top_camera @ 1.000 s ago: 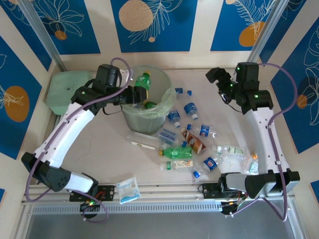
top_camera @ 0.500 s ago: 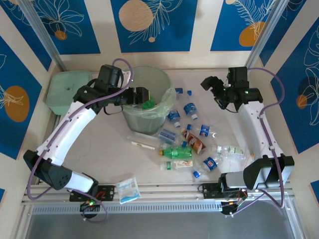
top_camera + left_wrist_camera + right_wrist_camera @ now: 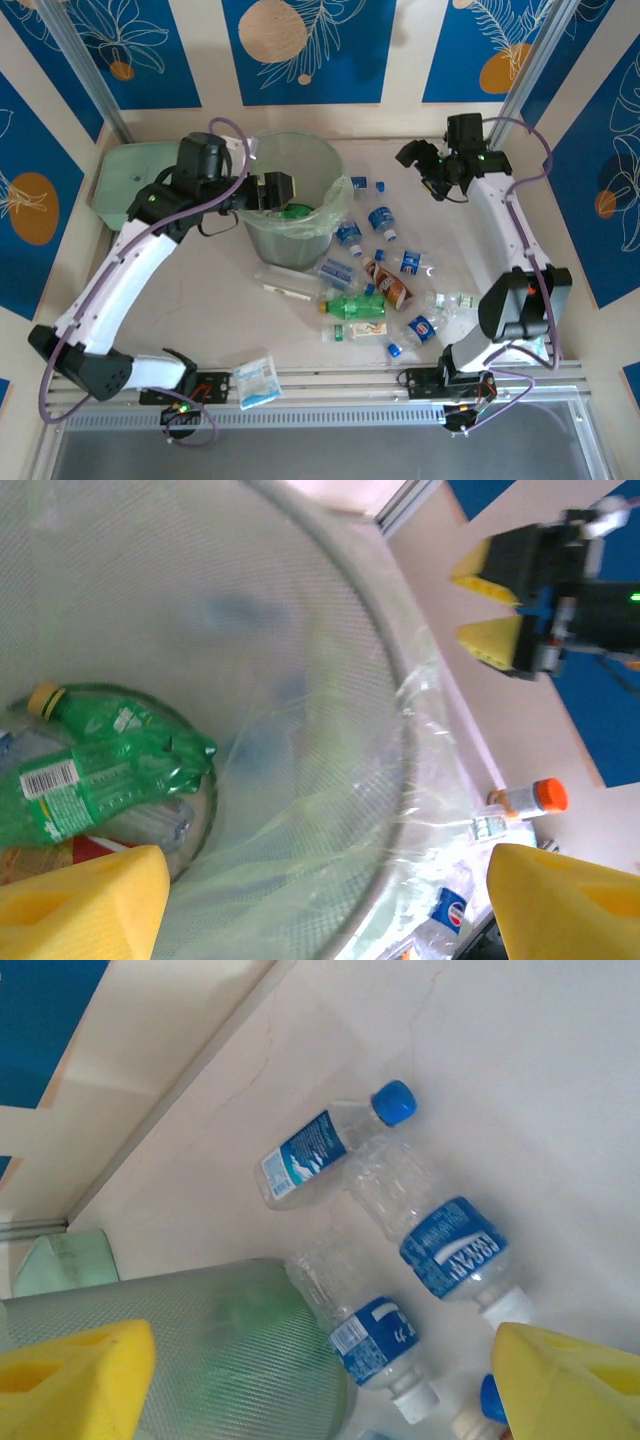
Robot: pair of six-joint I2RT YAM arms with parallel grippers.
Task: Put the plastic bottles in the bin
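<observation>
- We see the green bottle (image 3: 100, 780) has left our left gripper (image 3: 271, 190) and now lies inside the bin (image 3: 270, 235).
- Our left gripper has spread apart.
- Our right gripper (image 3: 420, 170) has shifted left, its arm stretched farther out.

The bin (image 3: 285, 245) stands on the table (image 3: 200, 310), far and left of centre. Several bottles lie in it, at the bottom. The box (image 3: 125, 180) sits left of the bin. The other bottles (image 3: 355, 307) lie scattered right of and before the bin. The packet (image 3: 258, 382) lies at the near edge.
</observation>
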